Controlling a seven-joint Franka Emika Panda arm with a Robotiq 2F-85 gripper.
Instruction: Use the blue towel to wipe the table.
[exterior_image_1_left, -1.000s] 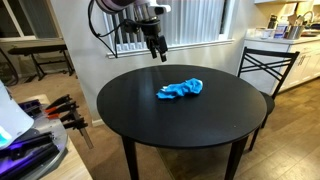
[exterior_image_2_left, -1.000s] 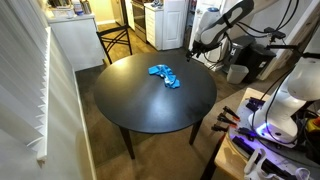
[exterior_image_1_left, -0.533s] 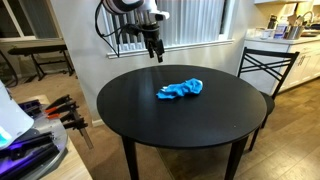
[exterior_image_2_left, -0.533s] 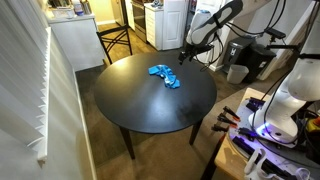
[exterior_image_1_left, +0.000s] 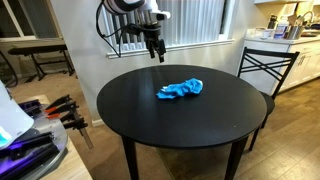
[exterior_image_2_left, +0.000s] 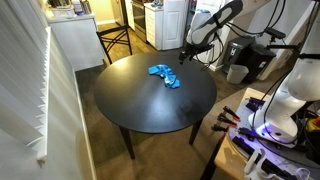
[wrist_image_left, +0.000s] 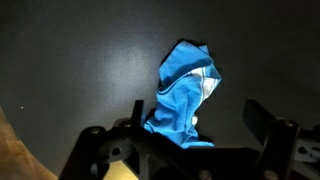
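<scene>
Since a second ago the arm has carried the pincer (exterior_image_2_left: 182, 58) slightly inward over the rim of the table (exterior_image_2_left: 140, 105) and a little lower. Over the last half second no further movement is visible. Towel (exterior_image_1_left: 180, 89): unchanged, the same rumpled heap in the same place.

Finding: this reads as the opening of an approach. Pick-up has not begun and no wiping is done.

Pincer condition: jaws spread wide and empty. The wrist view shows both fingers standing apart with nothing caught between them.

Position: in both exterior views the pincer hangs in the air above the table's edge, clear of the surface. The towel lies rumpled on the tabletop, away from that edge and apart from the pincer, with no contact. In the wrist view the towel sits on the black top below and ahead, roughly centred between the fingers, so the line appears good.

Outstanding, by judgement: travel across to the towel, descent, then closure on the folds.
</scene>
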